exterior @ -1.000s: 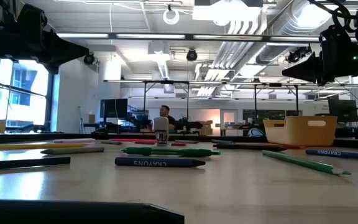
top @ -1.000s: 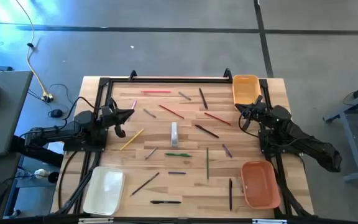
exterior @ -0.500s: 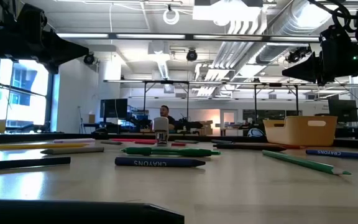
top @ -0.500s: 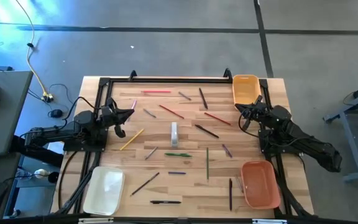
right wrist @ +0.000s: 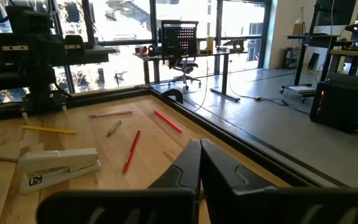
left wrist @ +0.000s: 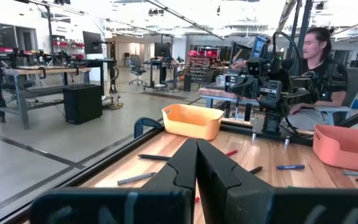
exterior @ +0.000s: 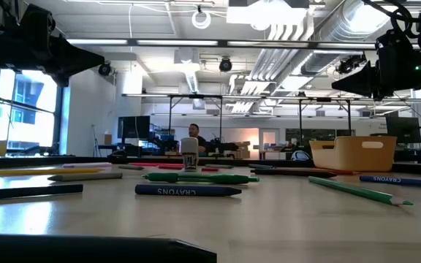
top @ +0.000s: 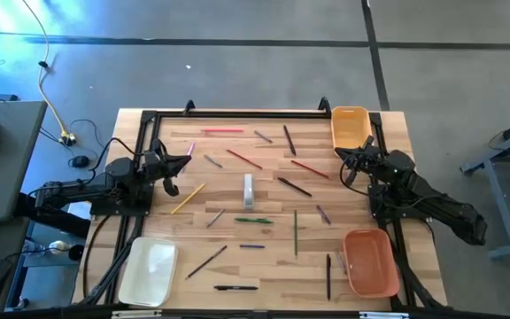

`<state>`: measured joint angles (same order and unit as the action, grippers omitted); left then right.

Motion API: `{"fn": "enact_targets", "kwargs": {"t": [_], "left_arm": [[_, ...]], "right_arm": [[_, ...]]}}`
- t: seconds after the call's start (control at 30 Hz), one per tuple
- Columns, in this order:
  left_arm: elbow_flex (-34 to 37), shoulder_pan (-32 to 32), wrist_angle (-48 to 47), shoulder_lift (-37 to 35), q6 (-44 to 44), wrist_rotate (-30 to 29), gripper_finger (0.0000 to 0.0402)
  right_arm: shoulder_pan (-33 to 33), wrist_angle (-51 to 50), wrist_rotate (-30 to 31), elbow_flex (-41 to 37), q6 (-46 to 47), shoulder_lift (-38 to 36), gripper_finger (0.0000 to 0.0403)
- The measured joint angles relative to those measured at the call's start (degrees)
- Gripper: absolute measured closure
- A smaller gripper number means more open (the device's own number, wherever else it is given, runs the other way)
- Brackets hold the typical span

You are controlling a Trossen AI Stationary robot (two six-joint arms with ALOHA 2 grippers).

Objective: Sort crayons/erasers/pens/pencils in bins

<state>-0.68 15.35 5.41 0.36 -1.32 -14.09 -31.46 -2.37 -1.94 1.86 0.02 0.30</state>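
Note:
Pencils and pens lie scattered flat on the wooden table: red pencils [top: 244, 159] [top: 310, 168], a yellow pencil [top: 188, 198], a green pencil [top: 295, 232], black pens [top: 235, 287] [top: 295, 186]. Crayons lie among them [exterior: 188, 191] [top: 252, 246]. Erasers are not to be made out. Three bins stand on the table: yellow-orange [top: 350, 127] far right, orange [top: 369, 262] near right, cream-white [top: 150, 271] near left. My left gripper [top: 187, 159] is shut and level above the table's left side. My right gripper [top: 339, 155] is shut and level beside the yellow-orange bin. Neither holds anything.
A white stapler [top: 248, 190] lies at the table's middle, and a green marker [top: 253, 220] just nearer. A black frame rail [top: 237, 112] runs along the far edge and both sides. A person [left wrist: 319, 56] sits beyond the table's right side.

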Motion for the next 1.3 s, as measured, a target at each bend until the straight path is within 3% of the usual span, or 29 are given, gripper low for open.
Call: {"fn": "enact_targets", "kwargs": {"t": [0.8, 1.3], "left_arm": [[0.01, 0.01, 2.25, -0.02, 1.53, -0.15, 0.0401], [-0.93, -0.01, 7.15, 3.74, 0.90, 6.51, 0.0401]], "right_arm": [[0.00, 0.00, 0.00, 0.01, 0.01, 0.01, 0.0403], [0.02, 0.00, -0.02, 0.01, 0.01, 0.01, 0.0403]]}}
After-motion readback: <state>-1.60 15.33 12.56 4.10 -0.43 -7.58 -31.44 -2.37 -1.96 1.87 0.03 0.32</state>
